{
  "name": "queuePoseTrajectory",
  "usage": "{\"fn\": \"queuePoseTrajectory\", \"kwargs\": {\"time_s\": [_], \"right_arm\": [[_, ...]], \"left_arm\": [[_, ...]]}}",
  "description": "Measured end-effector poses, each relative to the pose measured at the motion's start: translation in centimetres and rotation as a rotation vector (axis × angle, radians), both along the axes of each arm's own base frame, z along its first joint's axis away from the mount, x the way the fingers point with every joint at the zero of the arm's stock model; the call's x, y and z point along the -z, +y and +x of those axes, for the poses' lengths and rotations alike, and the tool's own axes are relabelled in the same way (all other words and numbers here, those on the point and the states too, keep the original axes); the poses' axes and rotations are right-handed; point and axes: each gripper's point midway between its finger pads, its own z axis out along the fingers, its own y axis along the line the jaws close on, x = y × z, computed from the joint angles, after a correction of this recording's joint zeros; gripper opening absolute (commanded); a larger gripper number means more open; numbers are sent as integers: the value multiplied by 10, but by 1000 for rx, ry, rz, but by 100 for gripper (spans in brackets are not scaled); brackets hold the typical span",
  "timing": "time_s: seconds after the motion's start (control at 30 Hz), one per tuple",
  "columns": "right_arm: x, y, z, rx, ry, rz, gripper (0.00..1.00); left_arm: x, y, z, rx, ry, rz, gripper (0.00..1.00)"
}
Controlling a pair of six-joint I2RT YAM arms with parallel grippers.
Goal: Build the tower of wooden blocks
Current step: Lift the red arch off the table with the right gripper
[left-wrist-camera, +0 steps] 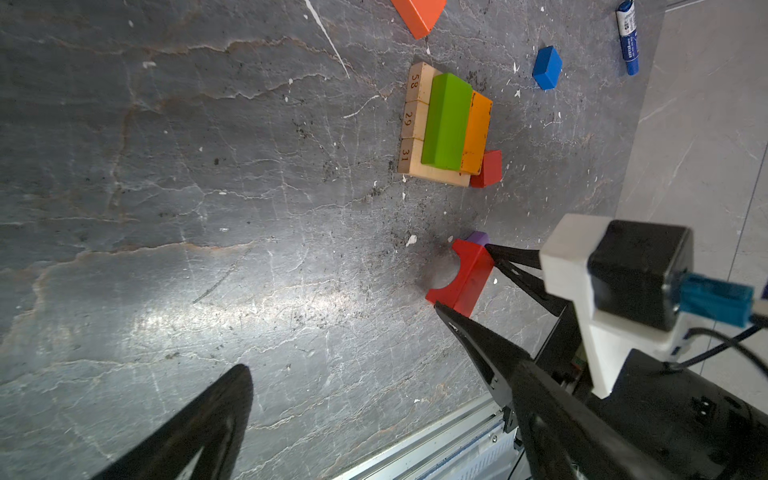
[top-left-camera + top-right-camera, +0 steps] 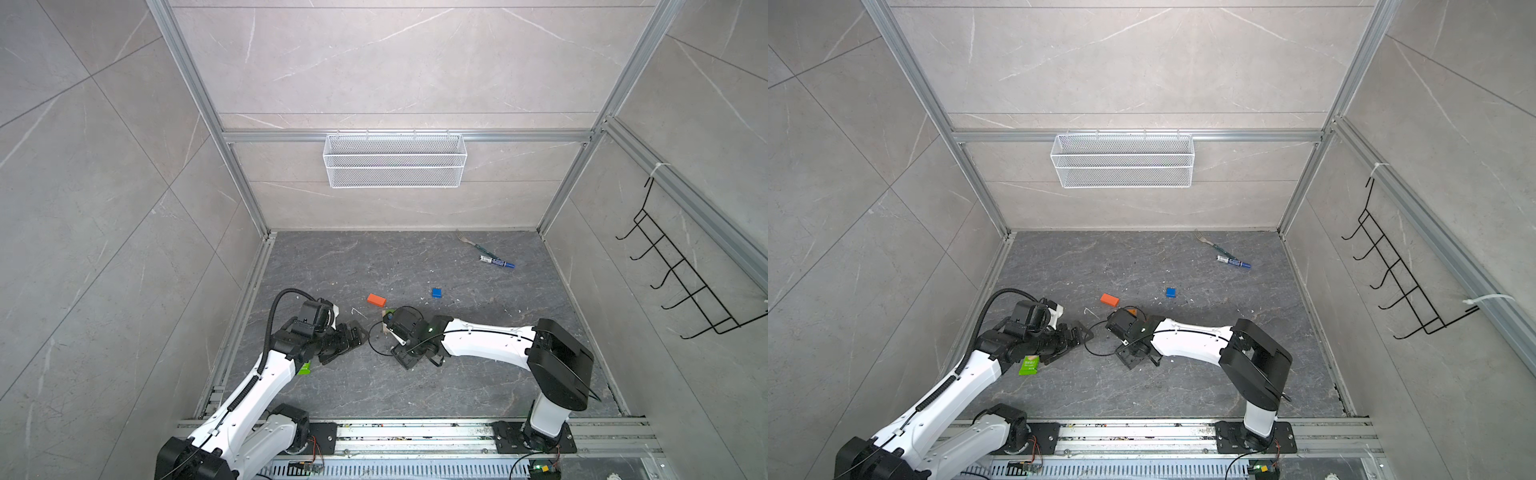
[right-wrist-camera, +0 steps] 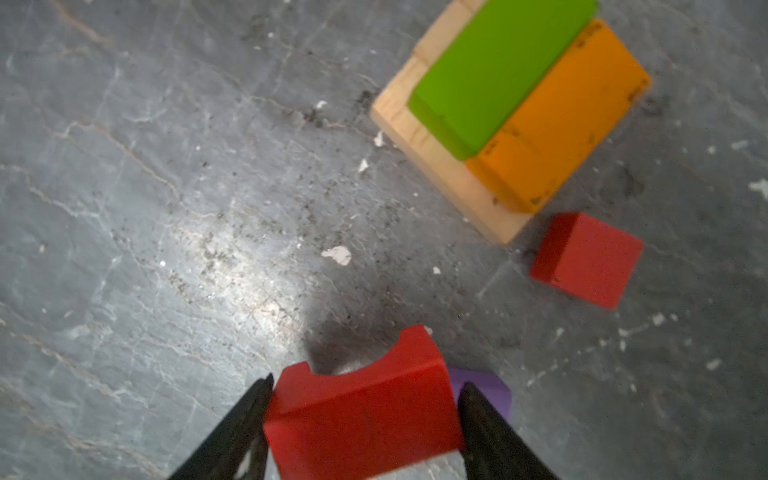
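While the left gripper (image 2: 355,334) hangs wide open, the right gripper (image 3: 365,384) reaches low, clamping the red arch (image 3: 361,419).

Blue marker (image 2: 497,262) just beside a fork (image 2: 469,241), a hanging white mesh basket (image 2: 395,178), a green wrapper (image 2: 1029,365), a black wire rack (image 2: 704,286)

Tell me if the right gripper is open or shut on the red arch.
Shut on it: the right gripper presses a finger against each end of the red arch.

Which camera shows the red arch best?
Left wrist: the arch is whole and sharp, cutout visible. Right wrist shows it bigger but blurred, at the frame's edge. Both top views hide it under the right arm.
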Motion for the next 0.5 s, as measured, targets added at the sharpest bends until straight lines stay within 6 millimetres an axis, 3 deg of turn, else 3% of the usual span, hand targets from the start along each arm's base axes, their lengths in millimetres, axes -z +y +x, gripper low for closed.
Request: {"fn": "queuePoseTrajectory", "kwargs": {"time_s": [0.4,0.5], "right_arm": [[-1,0,6,313,50,81,44],[10,-1,4,365,74,73,46]], "left_arm": [[2,0,-1,0,6,3,99],[2,0,-1,0,6,3,99]]}}
